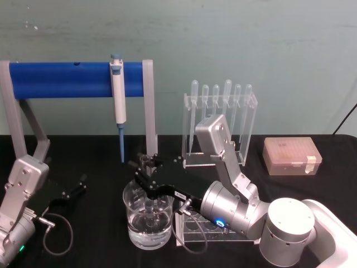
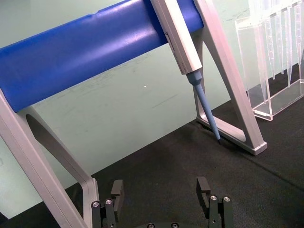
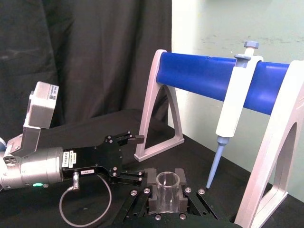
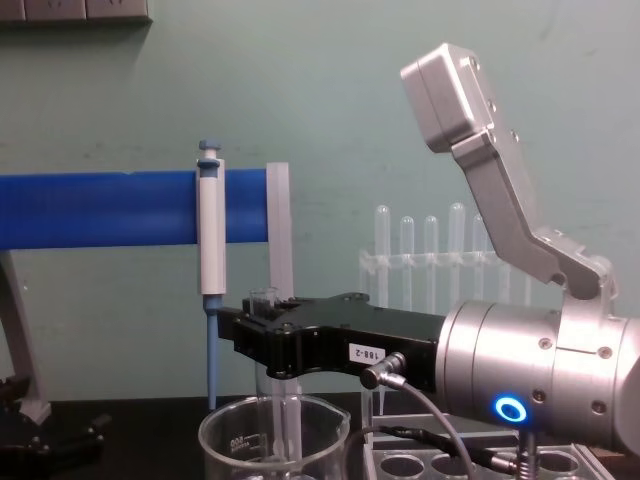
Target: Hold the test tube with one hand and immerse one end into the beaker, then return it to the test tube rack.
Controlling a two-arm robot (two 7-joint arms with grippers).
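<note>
The test tube (image 4: 285,415) stands upright in my right gripper (image 4: 265,340), which is shut on its upper part. Its open rim (image 3: 167,178) shows between the black jaws. The tube's lower end reaches down inside the beaker (image 1: 134,223), a wide clear glass with water in the bottom, at the front middle of the table. From the side, the tube passes below the beaker's rim (image 4: 215,425). My left gripper (image 1: 72,192) rests open on the black table at the left, apart from the beaker, with nothing between its fingers (image 2: 116,190).
A blue bar stand (image 1: 61,80) with a white-and-blue micropipette (image 1: 117,95) spans the back left. A clear rack of plastic pipettes (image 1: 220,120) stands behind the right arm. A tube rack (image 1: 215,229) lies under that arm. A tip box (image 1: 292,156) sits at the right.
</note>
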